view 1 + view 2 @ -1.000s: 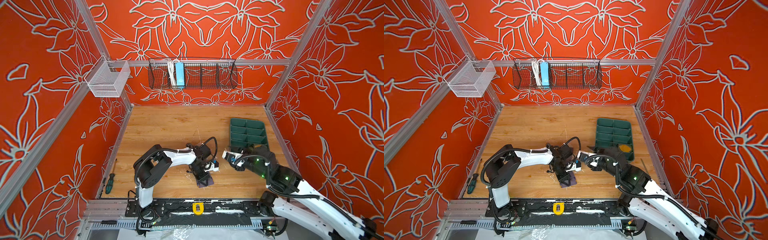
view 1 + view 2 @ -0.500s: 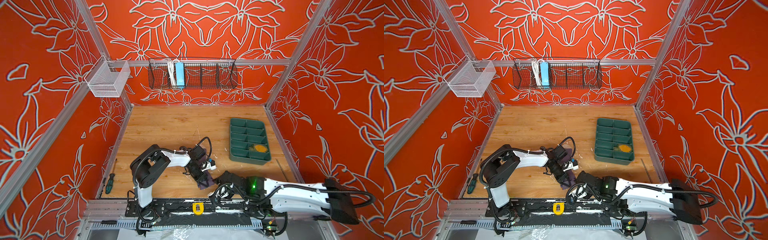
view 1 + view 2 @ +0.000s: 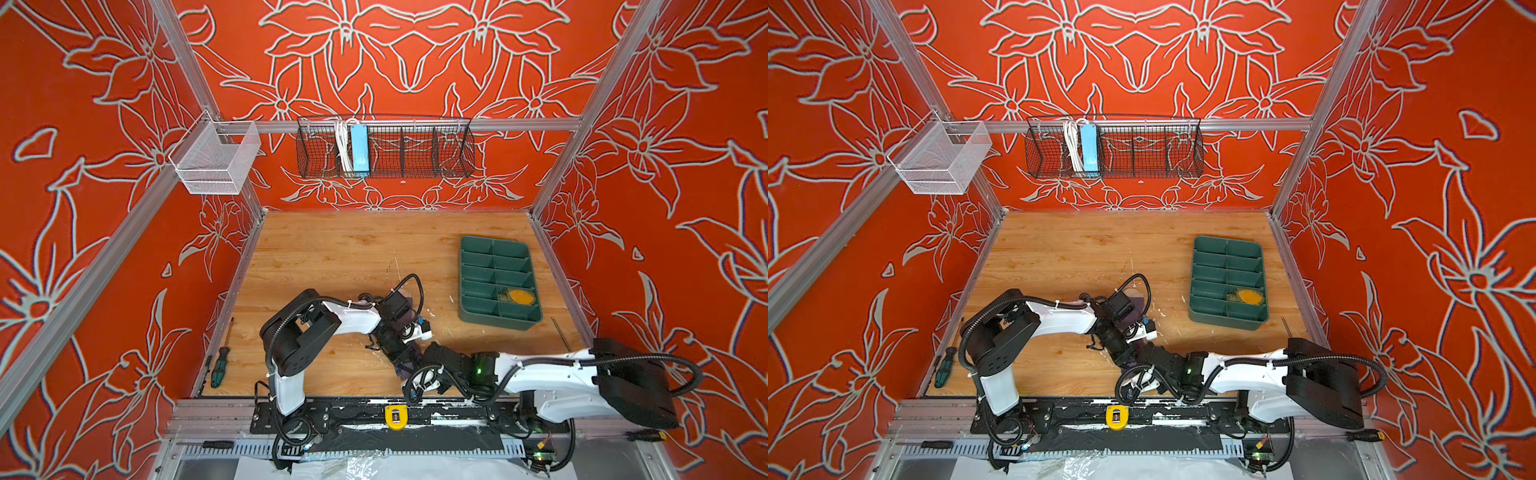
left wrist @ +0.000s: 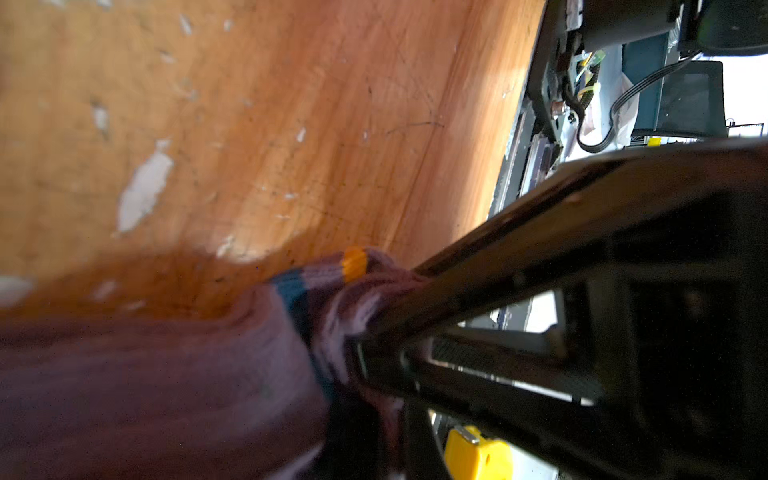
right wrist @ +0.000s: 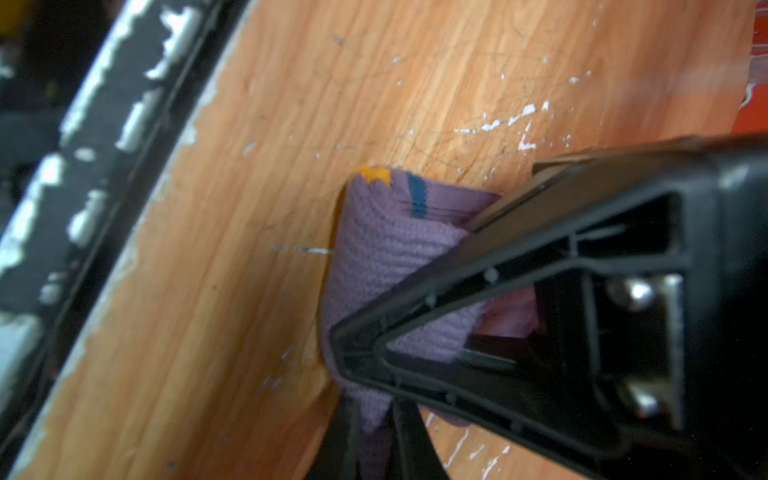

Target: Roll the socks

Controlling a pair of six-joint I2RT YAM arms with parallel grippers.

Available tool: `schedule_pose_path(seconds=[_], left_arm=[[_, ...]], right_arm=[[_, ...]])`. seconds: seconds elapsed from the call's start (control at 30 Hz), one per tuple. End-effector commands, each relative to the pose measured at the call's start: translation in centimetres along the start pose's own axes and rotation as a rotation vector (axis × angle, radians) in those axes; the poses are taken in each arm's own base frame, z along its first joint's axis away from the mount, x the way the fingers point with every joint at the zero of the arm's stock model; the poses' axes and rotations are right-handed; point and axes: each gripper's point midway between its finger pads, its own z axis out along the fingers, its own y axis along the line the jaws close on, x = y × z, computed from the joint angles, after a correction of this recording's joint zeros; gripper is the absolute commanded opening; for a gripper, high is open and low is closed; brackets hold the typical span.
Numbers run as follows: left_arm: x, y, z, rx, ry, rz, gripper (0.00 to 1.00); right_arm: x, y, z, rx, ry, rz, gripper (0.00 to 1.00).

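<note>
Evidently the step in hand was the rolling of the purple knitted sock (image 5: 374,257) with its yellow and teal cuff stripes, which lay bunched on the scuffed wooden worktop (image 3: 332,257) close to the near edge, between the two arms. The left claw (image 4: 365,340) was clamped on the striped cuff end, its jaws drawn together with fabric pinched between them. The right claw (image 5: 407,282) was likewise closed on a folded bulge of the same sock, just beside the left one; in both top views the two met over the dark fabric. The other sock (image 3: 517,297), of which only a mustard patch and a little olive showed, sat in a compartment of the green plastic divided tray (image 3: 494,249), well apart to the right; by that, one sock looked dealt with and the second was under way. The next move probably called for one claw to anchor the fabric while the other turned it over itself without letting the bundle spring loose.
</note>
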Motion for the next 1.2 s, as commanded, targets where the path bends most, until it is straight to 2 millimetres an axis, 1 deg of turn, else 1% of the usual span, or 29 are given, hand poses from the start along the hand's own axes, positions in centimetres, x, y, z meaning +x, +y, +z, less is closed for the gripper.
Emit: schedule_pose_path(seconds=[0.0,0.03,0.13,0.17,0.23,0.27,0.37,0.43,0.47,0.57,0.6,0.63,0.67,0.7,0.73,0.8,0.83,0.9,0.93,1.0,1.03,1.13,1.17], left_arm=[[1.6,2.1,0.4,-0.109,0.041,-0.003,0.16],[1.4,2.1,0.2,-0.12,0.033,0.005,0.23],[0.4,2.1,-0.9,-0.178,-0.009,0.053,0.58],[0.1,2.1,-1.3,-0.202,-0.03,0.075,0.65],[-0.8,2.0,-2.7,-0.274,-0.08,0.138,0.73],[-1.1,2.0,-3.4,-0.306,-0.097,0.171,0.75],[-2.7,2.0,-6.8,-0.468,-0.203,0.258,0.82],[-3.9,2.0,-10.0,-0.599,-0.309,0.318,0.87],[-4.3,2.0,-11.5,-0.664,-0.353,0.34,0.88],[-5.4,1.5,-17.9,-0.92,-0.535,0.427,0.94],[-5.5,1.1,-20.5,-1.014,-0.602,0.452,0.96],[-5.5,0.6,-23.2,-1.111,-0.665,0.477,0.98],[-5.3,0.1,-25.5,-1.19,-0.716,0.495,1.0],[-4.9,-1.1,-28.5,-1.276,-0.784,0.515,0.98],[-4.4,-1.9,-30.8,-1.342,-0.821,0.534,0.98],[-3.3,-3.8,-34.1,-1.428,-0.873,0.578,0.98],[-2.8,-4.9,-35.3,-1.453,-0.882,0.616,0.98],[-2.0,-7.2,-36.5,-1.477,-0.874,0.714,0.98],[-1.5,-8.3,-36.5,-1.471,-0.853,0.775,0.98],[-0.7,-10.5,-35.9,-1.437,-0.801,0.92,0.98],[-0.2,-11.5,-35.5,-1.414,-0.779,0.986,0.99],[0.9,-13.4,-34.2,-1.368,-0.713,1.158,0.99],[1.1,-13.5,-33.6,-1.359,-0.688,1.206,0.99]], right_arm=[[0.3,1.3,0.5,-0.053,0.014,-0.012,0.03],[0.2,1.3,0.5,-0.064,0.014,-0.009,0.0],[0.2,1.8,0.4,-0.101,0.021,0.0,0.0],[0.2,2.1,0.3,-0.117,0.024,0.0,0.0],[0.3,2.4,0.2,-0.143,0.033,0.017,0.0],[0.3,2.5,0.1,-0.153,0.034,0.021,0.0],[0.4,2.7,-0.2,-0.186,0.05,0.046,0.0],[0.3,3.0,-0.5,-0.232,0.052,0.078,0.0],[0.3,3.1,-0.6,-0.255,0.056,0.099,0.0],[0.1,3.0,-1.2,-0.327,0.069,0.167,0.0],[-0.1,2.8,-1.4,-0.347,0.069,0.192,0.0],[-0.3,2.7,-1.6,-0.375,0.068,0.225,0.0],[-0.5,2.7,-1.8,-0.407,0.067,0.252,0.0],[-0.7,2.4,-2.0,-0.435,0.065,0.296,0.0],[-0.9,2.1,-2.1,-0.47,0.068,0.343,0.0],[-1.2,1.4,-2.2,-0.53,0.081,0.427,0.0],[-1.2,1.3,-2.1,-0.573,0.092,0.473,0.0],[-1.3,0.4,-1.6,-0.618,0.111,0.57,0.0],[-1.5,0.0,-1.3,-0.652,0.115,0.614,0.0],[-1.8,-0.9,-0.8,-0.692,0.114,0.691,0.0],[-2.3,-1.2,-0.8,-0.74,0.095,0.736,0.0],[-3.1,-2.7,-0.7,-0.844,0.07,0.866,0.0],[-3.3,-2.9,-0.7,-0.875,0.066,0.893,0.0]])
